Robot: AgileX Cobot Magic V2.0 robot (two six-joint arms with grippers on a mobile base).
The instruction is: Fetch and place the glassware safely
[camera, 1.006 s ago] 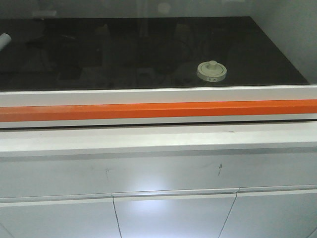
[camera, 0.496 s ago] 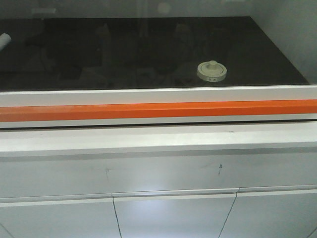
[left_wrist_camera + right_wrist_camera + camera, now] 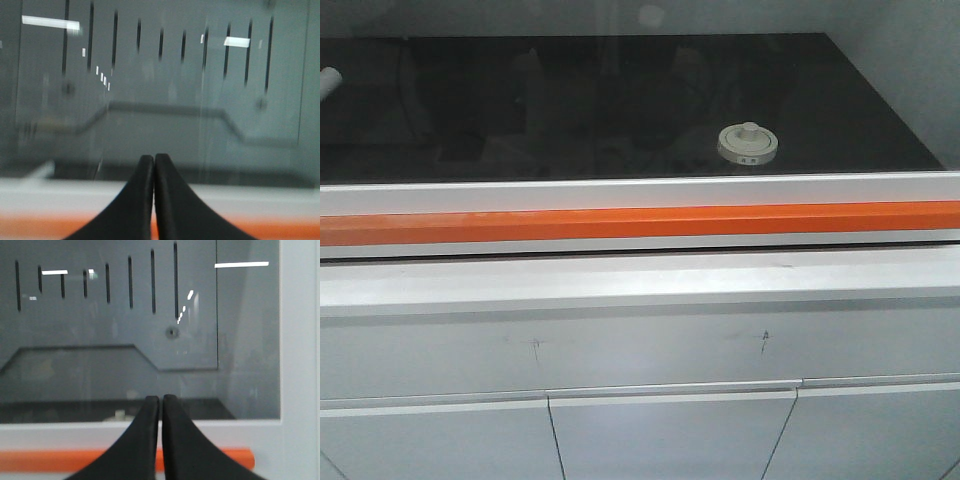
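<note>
Here, lidded jar (image 3: 748, 142) upright on black worktop (image 3: 570, 100)

From the front: set high, tilted down over the orange strip (image 3: 640, 222) onto the black worktop (image 3: 570, 100). From the left wrist: low, close, level, past the left gripper (image 3: 154, 159) toward the slotted back wall (image 3: 150, 85). From the right wrist: likewise, past the right gripper (image 3: 161, 399), hard by the white frame (image 3: 299, 340). Shared by all three: the orange strip.
</note>
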